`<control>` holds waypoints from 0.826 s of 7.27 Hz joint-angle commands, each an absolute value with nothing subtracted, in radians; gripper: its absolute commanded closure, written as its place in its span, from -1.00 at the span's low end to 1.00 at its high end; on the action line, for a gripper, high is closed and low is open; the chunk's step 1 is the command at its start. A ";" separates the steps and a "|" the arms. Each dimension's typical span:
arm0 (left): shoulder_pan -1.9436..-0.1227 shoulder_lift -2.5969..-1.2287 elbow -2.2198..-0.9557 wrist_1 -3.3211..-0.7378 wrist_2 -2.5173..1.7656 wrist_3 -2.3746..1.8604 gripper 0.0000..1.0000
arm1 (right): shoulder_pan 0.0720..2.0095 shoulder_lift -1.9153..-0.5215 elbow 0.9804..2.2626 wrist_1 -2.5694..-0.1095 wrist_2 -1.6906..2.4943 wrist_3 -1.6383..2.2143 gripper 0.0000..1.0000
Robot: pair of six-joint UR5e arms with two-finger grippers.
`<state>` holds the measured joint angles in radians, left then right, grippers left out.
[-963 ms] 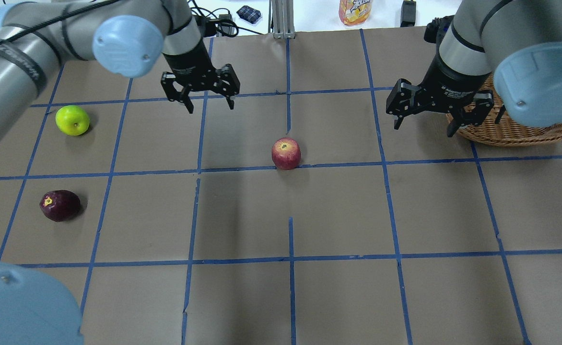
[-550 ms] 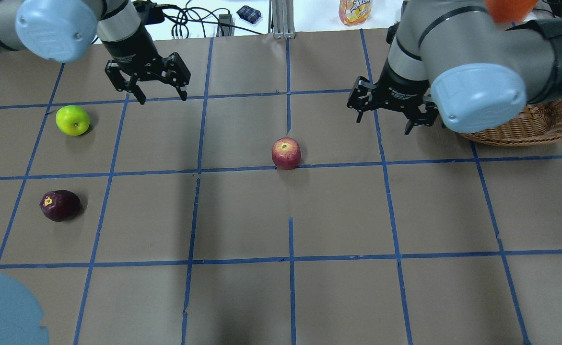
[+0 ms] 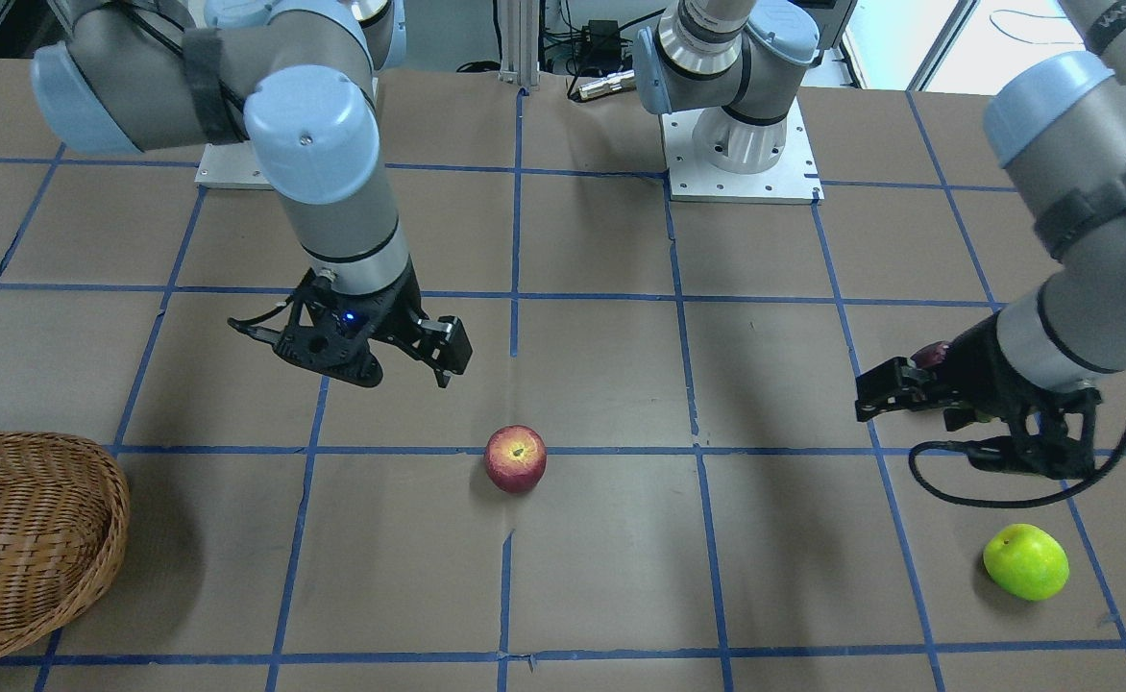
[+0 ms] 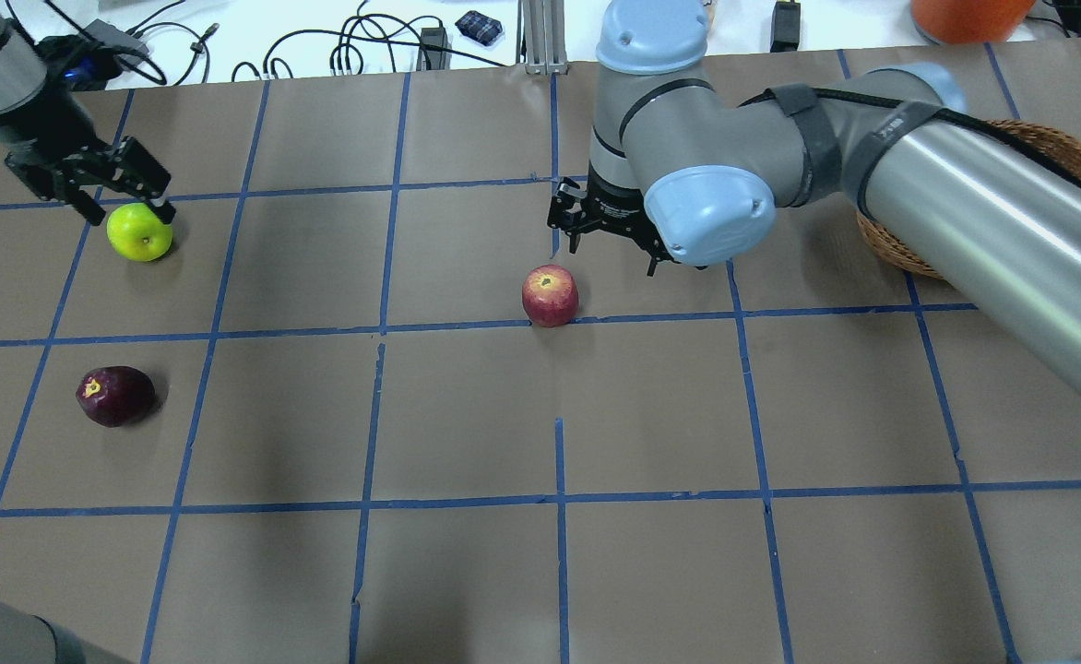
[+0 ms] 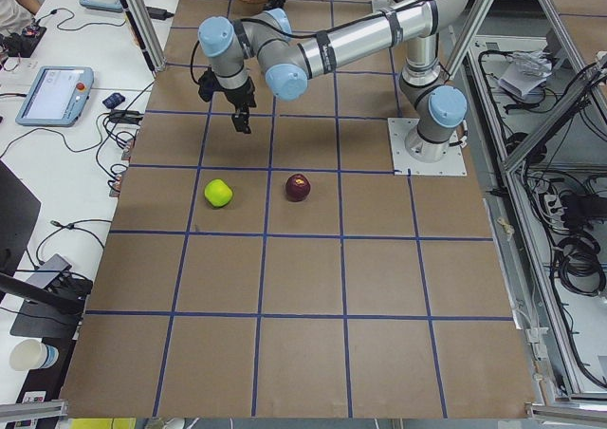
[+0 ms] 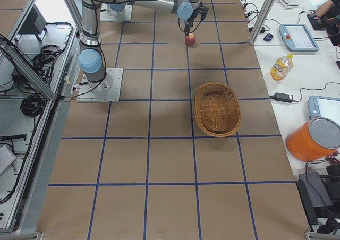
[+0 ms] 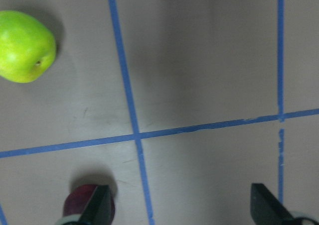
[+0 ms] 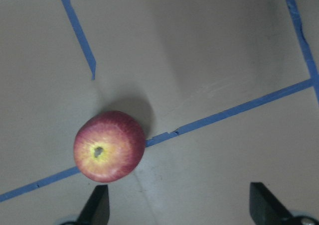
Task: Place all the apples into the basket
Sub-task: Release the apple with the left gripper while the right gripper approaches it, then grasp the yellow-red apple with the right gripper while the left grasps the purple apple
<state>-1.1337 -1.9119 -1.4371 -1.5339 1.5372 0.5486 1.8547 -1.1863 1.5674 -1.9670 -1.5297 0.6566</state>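
Caught at the reaching stage: no apple lifted, none yet in the basket (image 3: 116,500), lying well apart from all three. Saw the right gripper (image 4: 612,249) spread wide and empty, just beside the red apple (image 4: 550,295) sitting on a blue tape line (image 4: 467,325); in the wrist view, apple off toward one finger, not centred. Saw the left gripper (image 7: 180,207) likewise wide and empty near the maroon apple, green apple further off; height above either hard to judge. Judged the next move as centring over the red apple, descending, then closing gently on its round sides.
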 commanded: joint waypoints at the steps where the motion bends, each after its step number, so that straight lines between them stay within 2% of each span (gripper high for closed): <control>1: -1.002 -1.922 -1.550 -1.501 1.569 0.684 -1.00 | 1.900 -1.056 1.476 -1.989 -1.511 0.696 -1.00; 4: -0.974 -1.899 -1.759 -1.329 1.586 0.701 -1.00 | 1.921 -0.928 1.410 -2.036 -1.470 0.719 -1.00; 6: -0.919 -1.910 -1.818 -1.282 1.588 0.741 -1.00 | 1.919 -0.945 1.404 -1.929 -1.486 0.712 -1.00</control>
<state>-0.9542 -1.9055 -1.7755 -1.3126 1.5865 0.7133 1.9191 -0.9400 1.4101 -1.9978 -1.4763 0.7166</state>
